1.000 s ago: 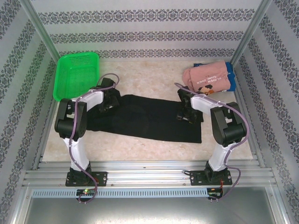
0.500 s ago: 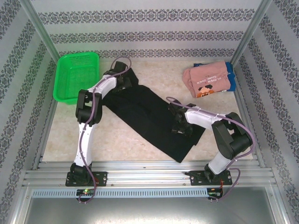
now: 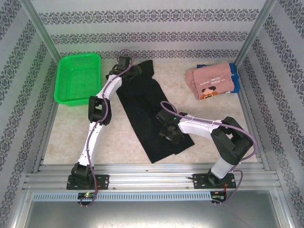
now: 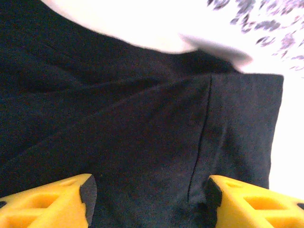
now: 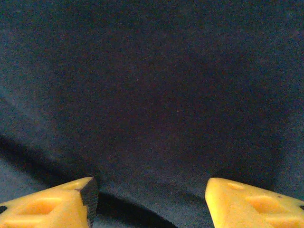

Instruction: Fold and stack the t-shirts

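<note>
Shirt: the large plain black cloth t-shirt [image 3: 140, 107] is lying as a long strip, far-left to near-right.
Fingers: the left gripper [image 4: 149, 190] and the right gripper [image 5: 149, 190] are gaping wide over it, clamping nothing.
Handling: probably soft, light and floppy; pinching the hem corners is looking best.

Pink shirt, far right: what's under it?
A blue shirt, just its far and right edges peeking out. The rest is covered by the pink shirt.

Black t-shirt [image 3: 142, 111]: large, plain, folded into a long narrow strip, laid flat on the table [image 3: 66, 133], slanted from far centre to near centre. Pink t-shirt [image 3: 211, 81]: white lettering, folded, laid at far right upon the blue t-shirt [image 3: 233, 76], whose edges are seen beneath.
</note>
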### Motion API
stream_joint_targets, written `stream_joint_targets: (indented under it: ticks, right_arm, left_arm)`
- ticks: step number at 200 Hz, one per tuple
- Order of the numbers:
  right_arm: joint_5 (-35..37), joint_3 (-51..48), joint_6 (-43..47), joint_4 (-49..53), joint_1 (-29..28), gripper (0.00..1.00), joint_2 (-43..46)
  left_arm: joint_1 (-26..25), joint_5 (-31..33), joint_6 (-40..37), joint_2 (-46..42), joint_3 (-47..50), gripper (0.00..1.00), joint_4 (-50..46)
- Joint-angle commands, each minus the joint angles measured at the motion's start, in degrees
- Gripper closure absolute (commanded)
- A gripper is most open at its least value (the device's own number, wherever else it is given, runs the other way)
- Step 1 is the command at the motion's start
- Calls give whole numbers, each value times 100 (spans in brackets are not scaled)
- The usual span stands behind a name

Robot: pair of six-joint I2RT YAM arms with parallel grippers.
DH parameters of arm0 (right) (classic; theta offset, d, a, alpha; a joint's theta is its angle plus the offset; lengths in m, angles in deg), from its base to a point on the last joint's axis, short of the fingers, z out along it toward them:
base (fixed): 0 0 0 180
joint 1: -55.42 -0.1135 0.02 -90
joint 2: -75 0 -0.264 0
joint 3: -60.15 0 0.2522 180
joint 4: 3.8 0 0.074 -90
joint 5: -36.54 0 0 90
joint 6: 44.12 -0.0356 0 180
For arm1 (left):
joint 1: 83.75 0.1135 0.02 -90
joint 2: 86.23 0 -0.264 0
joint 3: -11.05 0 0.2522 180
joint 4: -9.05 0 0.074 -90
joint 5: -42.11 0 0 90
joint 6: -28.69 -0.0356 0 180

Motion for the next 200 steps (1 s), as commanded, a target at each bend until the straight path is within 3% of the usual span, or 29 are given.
stream_joint_targets:
  ticks: [1, 30, 67, 95, 99, 126, 143, 168, 200]
  right_arm:
    - [-516, -282, -1254, -813, -379, 35, -332]
    - [-441, -196, -1692, -1028, -738, 34, -132]
    - [-249, 36, -1492, -714, -964, 32, 444]
    - [102, 146, -846, -103, -988, 27, 1157]
    - [190, 146, -731, -15, -985, 26, 1307]
    - [549, -11, 42, 557, -852, 19, 2340]
    - [607, -237, 441, 1039, -642, 17, 2969]
    - [315, -804, 864, 1266, -283, 16, 3837]
    - [-193, -1384, 1311, 1283, 197, 16, 4538]
  left_arm:
    - [76, -640, 818, 744, 23, 35, 574]
    - [93, -1187, 1396, 791, -188, 29, 1389]
    - [293, -1392, 1623, 166, -241, 24, 1569]
    - [425, -1943, 1602, -685, 33, 18, 1288]
    - [437, -2020, 1563, -844, 86, 11, 1231]
    - [476, -2158, 734, -2114, 547, 2, 183]
    - [519, -2096, 288, -3095, 1261, 1, -253]
    - [521, -2042, -165, -4681, 3091, 0, -551]
    - [508, -1817, -199, -6899, 6417, 0, -313]
